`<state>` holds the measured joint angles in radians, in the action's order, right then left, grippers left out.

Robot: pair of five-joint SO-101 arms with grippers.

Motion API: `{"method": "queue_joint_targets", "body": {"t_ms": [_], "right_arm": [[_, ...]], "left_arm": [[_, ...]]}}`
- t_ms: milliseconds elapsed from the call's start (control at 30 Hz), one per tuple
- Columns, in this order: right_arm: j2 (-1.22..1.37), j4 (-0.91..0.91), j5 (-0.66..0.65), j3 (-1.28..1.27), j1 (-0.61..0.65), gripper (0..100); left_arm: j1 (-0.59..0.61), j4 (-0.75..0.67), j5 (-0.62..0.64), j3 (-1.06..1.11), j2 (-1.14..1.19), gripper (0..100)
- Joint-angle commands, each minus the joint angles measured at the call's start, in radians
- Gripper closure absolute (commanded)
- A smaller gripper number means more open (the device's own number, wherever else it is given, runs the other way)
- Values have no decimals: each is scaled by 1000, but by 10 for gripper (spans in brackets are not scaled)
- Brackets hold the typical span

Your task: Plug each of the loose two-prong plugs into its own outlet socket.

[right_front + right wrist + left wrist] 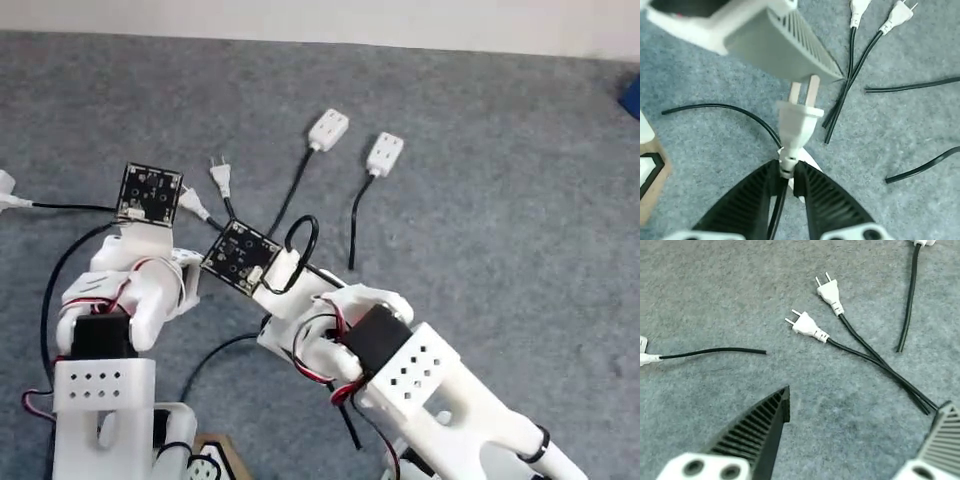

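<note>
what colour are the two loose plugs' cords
Black cords on white two-prong plugs, clearest in left wrist view.

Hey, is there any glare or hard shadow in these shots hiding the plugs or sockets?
High view: soft, even light, the white sockets bright yet readable on the grey carpet. Left wrist view: the loose plugs cast only faint shadows, prongs plain. Right wrist view: the held plug in the right tool shows no glare.

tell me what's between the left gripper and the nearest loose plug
Left wrist view: bare carpet and the cords of the two loose plugs before the left gripper.
</note>
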<state>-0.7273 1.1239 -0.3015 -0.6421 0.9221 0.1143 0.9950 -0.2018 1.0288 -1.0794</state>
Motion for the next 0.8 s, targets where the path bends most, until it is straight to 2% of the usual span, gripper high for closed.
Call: {"method": "queue_joint_targets", "body": {"t_ms": [0,267,367,567,767], "right_arm": [[-16,4,25,110,7,994],[-16,-1,34,128,-62,994],[-15,-1,28,130,-93,994],[41,7,-44,166,-228,994],[147,85,-110,199,-248,994]], "left_arm": [[-87,-3,-11,33,1,568],[-131,-3,-14,74,1,568],[-174,-3,-54,113,1,568],[-185,-5,-61,143,-1,568],[-159,-31,-61,147,-7,568]]}}
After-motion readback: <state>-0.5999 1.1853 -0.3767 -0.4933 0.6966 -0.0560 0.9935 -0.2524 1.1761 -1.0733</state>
